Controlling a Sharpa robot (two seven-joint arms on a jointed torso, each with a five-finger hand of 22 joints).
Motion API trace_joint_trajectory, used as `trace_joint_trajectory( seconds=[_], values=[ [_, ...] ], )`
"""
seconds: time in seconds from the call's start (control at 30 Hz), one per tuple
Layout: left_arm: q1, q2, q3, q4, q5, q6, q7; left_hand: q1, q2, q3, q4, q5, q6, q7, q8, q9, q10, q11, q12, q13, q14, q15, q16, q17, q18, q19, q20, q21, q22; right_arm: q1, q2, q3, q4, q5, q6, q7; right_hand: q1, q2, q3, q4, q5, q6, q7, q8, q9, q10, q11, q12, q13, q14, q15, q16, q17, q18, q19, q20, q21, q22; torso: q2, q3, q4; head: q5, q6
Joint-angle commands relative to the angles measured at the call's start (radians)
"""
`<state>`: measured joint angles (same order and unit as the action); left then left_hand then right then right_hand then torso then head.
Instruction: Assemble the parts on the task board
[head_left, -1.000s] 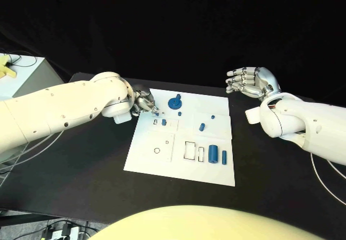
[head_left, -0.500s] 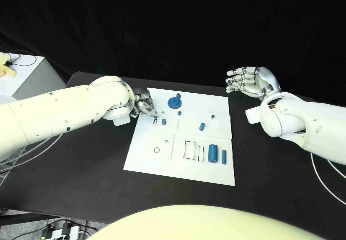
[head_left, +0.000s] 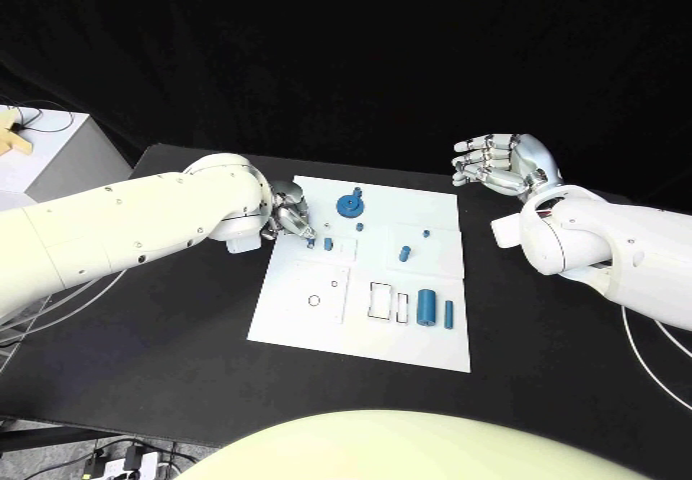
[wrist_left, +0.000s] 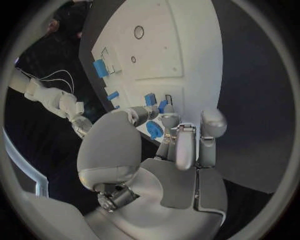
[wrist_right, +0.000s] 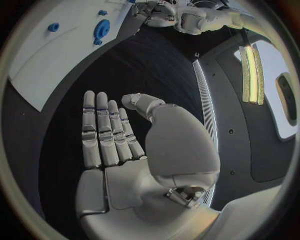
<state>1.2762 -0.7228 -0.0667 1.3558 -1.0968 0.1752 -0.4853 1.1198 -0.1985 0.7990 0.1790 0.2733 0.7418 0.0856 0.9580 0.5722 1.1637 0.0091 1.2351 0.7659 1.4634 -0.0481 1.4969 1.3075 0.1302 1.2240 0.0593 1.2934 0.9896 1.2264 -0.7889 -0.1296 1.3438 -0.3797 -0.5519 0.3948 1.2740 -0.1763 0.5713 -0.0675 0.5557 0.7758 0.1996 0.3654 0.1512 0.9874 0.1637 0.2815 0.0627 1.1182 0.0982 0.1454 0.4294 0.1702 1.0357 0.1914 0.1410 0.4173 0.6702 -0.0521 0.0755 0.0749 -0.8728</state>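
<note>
Left hand at the task board far-left edge, fingertips beside small blue parts (grasp unclear) | right hand raised off-board, released, fingers apart.

A black table stands before a dark backdrop. A pale cabinet sits beside it, cables below.

Left hand fingers hover over task board.
</note>
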Motion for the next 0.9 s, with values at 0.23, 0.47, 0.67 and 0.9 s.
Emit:
trace_joint_trajectory(
  seconds=[0.23,0.47,0.67,0.9],
  values=[
    [-0.001,0.003,0.000,-0.004,-0.021,0.051,0.018,0.002,0.014,0.212,-0.208,0.002,0.007,-0.001,-0.003,0.000,-0.004,-0.003,-0.006,-0.001,0.053,-0.007,0.003,0.084,-0.006,0.003,-0.003,0.001,-0.001,0.000,-0.001,0.000,0.004,-0.008,0.015,0.008,-0.006,-0.001,0.007,0.000,0.001,0.010,0.036,-0.004,-0.001,0.001,0.003,-0.004,-0.001,-0.003,0.007,-0.006,-0.001,0.002,-0.010,0.000,-0.007,-0.001,-0.001,0.0007,0.0007,0.000,0.000],
    [-0.001,0.003,-0.001,-0.005,-0.029,0.053,0.019,0.003,0.014,0.213,-0.208,0.001,0.007,0.000,-0.004,0.000,-0.005,-0.002,-0.008,-0.002,0.052,-0.007,0.002,0.082,-0.006,0.002,-0.003,0.001,-0.001,0.000,-0.002,0.000,0.004,-0.008,0.015,0.009,-0.006,-0.001,0.007,0.000,0.001,0.010,0.036,-0.004,-0.001,0.001,0.003,-0.004,-0.001,-0.003,0.007,-0.006,-0.001,0.002,-0.010,0.000,-0.007,-0.001,-0.001,0.0001,0.0009,0.000,0.000],
    [-0.001,0.004,-0.001,-0.007,-0.036,0.049,0.020,0.004,0.015,0.213,-0.209,0.000,0.007,0.000,-0.005,0.000,-0.006,-0.002,-0.009,-0.005,0.051,-0.007,0.001,0.080,-0.006,0.001,-0.003,0.001,-0.002,0.000,-0.003,0.000,0.005,-0.008,0.015,0.009,-0.006,-0.001,0.007,0.000,0.001,0.010,0.036,-0.004,-0.001,0.001,0.003,-0.004,-0.001,-0.003,0.007,-0.006,-0.001,0.002,-0.010,0.000,-0.007,-0.001,-0.002,-0.0003,0.0010,0.002,0.000],
    [-0.001,0.008,-0.001,-0.011,-0.043,0.050,0.024,0.004,0.015,0.213,-0.209,0.000,0.007,0.000,-0.005,0.000,-0.006,-0.002,-0.009,-0.005,0.051,-0.007,0.001,0.080,-0.006,0.001,-0.003,0.001,-0.002,0.000,-0.002,0.000,0.006,-0.008,0.015,0.010,-0.006,-0.001,0.007,0.000,0.001,0.010,0.036,-0.004,-0.001,0.001,0.003,-0.004,-0.001,-0.003,0.007,-0.006,-0.001,0.002,-0.010,0.000,-0.007,-0.001,-0.002,-0.0001,0.0011,0.001,0.000]
  ],
)
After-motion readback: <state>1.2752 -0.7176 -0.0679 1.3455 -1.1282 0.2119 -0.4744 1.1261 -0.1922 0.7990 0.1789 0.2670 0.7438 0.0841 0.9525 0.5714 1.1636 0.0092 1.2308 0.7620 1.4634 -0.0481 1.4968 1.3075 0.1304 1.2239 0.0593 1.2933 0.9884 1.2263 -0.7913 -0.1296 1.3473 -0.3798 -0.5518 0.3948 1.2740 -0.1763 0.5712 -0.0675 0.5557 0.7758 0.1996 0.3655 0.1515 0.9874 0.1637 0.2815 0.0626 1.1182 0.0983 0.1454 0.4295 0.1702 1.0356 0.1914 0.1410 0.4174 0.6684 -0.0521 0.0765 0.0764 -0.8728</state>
